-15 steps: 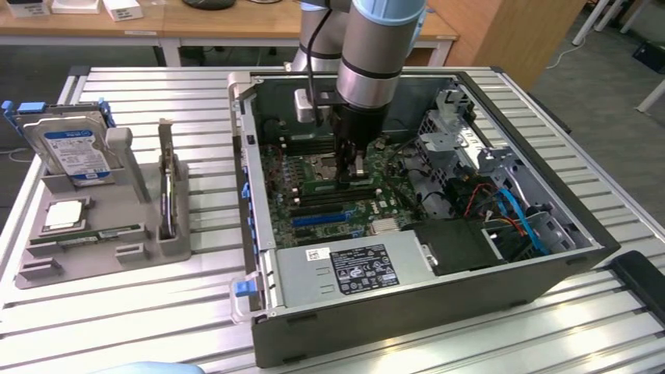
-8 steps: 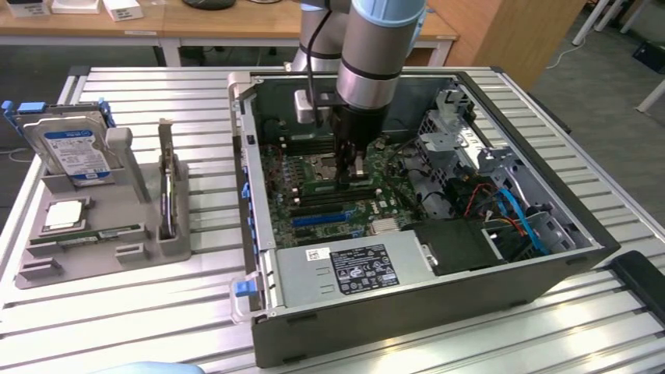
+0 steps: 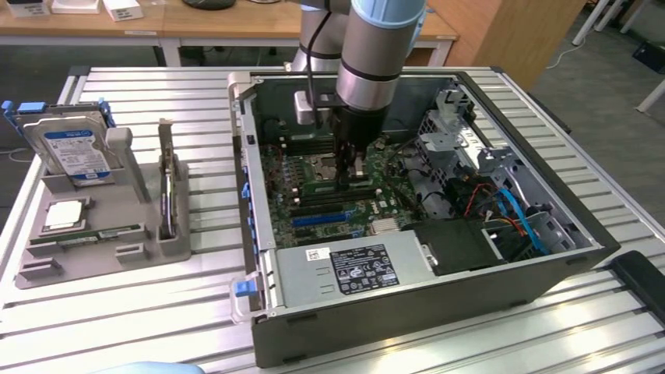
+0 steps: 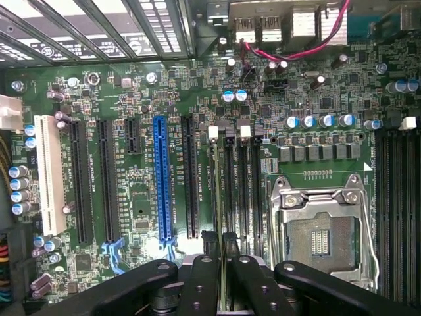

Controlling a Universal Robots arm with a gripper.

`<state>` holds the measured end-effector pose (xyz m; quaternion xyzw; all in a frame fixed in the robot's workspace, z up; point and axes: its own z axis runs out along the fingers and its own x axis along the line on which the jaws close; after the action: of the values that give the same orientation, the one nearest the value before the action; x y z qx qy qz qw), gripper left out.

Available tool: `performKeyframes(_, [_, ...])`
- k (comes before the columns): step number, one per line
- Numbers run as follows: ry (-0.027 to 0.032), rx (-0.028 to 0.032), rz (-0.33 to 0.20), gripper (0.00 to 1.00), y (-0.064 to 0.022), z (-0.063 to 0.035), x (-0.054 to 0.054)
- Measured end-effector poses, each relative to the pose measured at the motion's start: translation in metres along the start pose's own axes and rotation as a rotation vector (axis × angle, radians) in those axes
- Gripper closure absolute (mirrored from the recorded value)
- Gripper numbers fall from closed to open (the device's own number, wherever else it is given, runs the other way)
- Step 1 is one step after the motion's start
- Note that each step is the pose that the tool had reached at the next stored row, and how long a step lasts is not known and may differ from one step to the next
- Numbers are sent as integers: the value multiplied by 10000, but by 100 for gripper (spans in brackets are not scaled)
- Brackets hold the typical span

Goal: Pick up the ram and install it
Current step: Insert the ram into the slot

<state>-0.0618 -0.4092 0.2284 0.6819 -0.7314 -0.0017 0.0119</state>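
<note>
My gripper (image 3: 350, 171) hangs down inside the open computer case (image 3: 416, 304), low over the green motherboard (image 3: 311, 204). It is shut on the ram (image 4: 219, 191), a thin green stick seen edge-on between the two black fingers (image 4: 209, 245). In the wrist view the gripper (image 4: 220, 238) holds the stick in line with the row of black memory slots (image 4: 241, 191), over the slot with a white latch at its end. The slots lie beside the empty metal CPU socket (image 4: 322, 230). I cannot tell whether the stick touches the slot.
A grey parts holder (image 3: 135, 253) stands at the exterior view's left with a hard drive (image 3: 73, 152), a square silver chip (image 3: 65, 214) and a green strip (image 3: 89, 235). Drive cages and cables (image 3: 499, 210) fill the case's other side. Expansion slots (image 4: 161, 184) lie beside the memory slots.
</note>
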Motion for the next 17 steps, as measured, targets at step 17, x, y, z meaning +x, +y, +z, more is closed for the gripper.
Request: performKeyframes(17, [1, 0, -22, 87, -1, 59, -1])
